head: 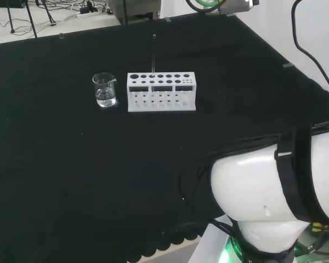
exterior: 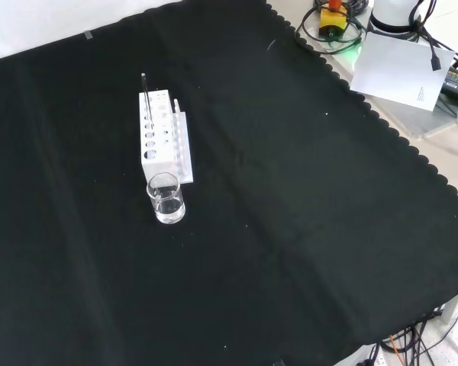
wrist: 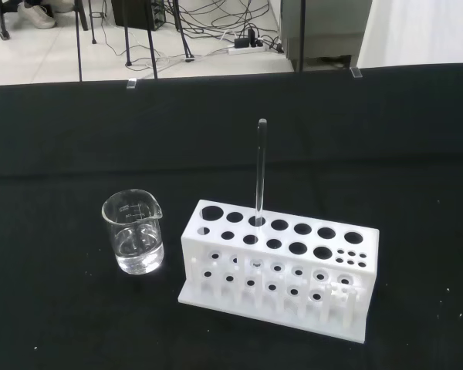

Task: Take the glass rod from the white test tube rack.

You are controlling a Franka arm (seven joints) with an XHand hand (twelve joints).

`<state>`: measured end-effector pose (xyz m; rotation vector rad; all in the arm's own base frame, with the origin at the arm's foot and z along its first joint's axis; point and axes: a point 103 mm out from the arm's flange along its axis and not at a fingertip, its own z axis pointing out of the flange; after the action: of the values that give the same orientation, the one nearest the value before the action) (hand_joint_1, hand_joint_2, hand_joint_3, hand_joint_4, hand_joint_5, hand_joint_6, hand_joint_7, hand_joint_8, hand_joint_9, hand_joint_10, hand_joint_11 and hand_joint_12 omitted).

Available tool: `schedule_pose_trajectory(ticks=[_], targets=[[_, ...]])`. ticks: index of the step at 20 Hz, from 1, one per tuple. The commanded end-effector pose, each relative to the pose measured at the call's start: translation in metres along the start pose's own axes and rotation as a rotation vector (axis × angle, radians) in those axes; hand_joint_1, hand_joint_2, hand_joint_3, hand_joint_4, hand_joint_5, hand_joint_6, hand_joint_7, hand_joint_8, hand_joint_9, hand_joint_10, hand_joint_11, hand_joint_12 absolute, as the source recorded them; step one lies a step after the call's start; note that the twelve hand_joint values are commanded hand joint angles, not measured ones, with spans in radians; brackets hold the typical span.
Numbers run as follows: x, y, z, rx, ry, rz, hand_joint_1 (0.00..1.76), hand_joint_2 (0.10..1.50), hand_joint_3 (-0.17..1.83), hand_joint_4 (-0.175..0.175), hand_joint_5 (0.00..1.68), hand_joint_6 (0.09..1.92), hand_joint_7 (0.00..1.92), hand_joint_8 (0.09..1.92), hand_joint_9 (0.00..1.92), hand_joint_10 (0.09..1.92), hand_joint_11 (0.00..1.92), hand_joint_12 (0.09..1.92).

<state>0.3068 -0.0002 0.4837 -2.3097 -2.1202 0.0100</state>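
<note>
A white test tube rack (head: 161, 91) (exterior: 162, 137) (wrist: 279, 266) stands on the black cloth. A thin glass rod (head: 153, 53) (exterior: 146, 97) (wrist: 259, 169) stands upright in one of the rack's back-row holes and reaches well above the rack. In the head view the rack sits in the upper middle of the cloth. In the front view it sits at the upper left.
A small clear glass beaker (head: 105, 90) (exterior: 166, 198) (wrist: 134, 232) with a little clear liquid stands just beside the rack's end, to its left in the head view. The arm's white links (head: 279, 192) fill the head view's lower right. Cables and a white sheet (exterior: 401, 69) lie beyond the cloth's edge.
</note>
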Motion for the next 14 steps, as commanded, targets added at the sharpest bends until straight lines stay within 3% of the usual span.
schedule_pose_trajectory(ticks=[1, 2, 4, 14], targets=[[-0.001, 0.000, 0.000, -0.014, 0.001, -0.010, 0.84, 0.69, 0.74, -0.150, 0.10, 0.23, 0.13, 0.70, 0.49, 0.60, 0.33, 1.26], [0.001, 0.000, 0.000, -0.013, -0.004, -0.014, 0.78, 0.73, 0.70, -0.146, 0.09, 0.14, 0.06, 0.70, 0.29, 0.69, 0.16, 1.34], [0.001, 0.001, 0.001, -0.012, -0.008, -0.013, 0.74, 0.77, 0.67, -0.144, 0.09, 0.09, 0.01, 0.70, 0.13, 0.80, 0.03, 1.40], [-0.002, 0.012, 0.004, -0.001, -0.010, -0.006, 0.72, 0.78, 0.67, -0.143, 0.10, 0.09, 0.00, 0.78, 0.12, 0.88, 0.00, 1.43]])
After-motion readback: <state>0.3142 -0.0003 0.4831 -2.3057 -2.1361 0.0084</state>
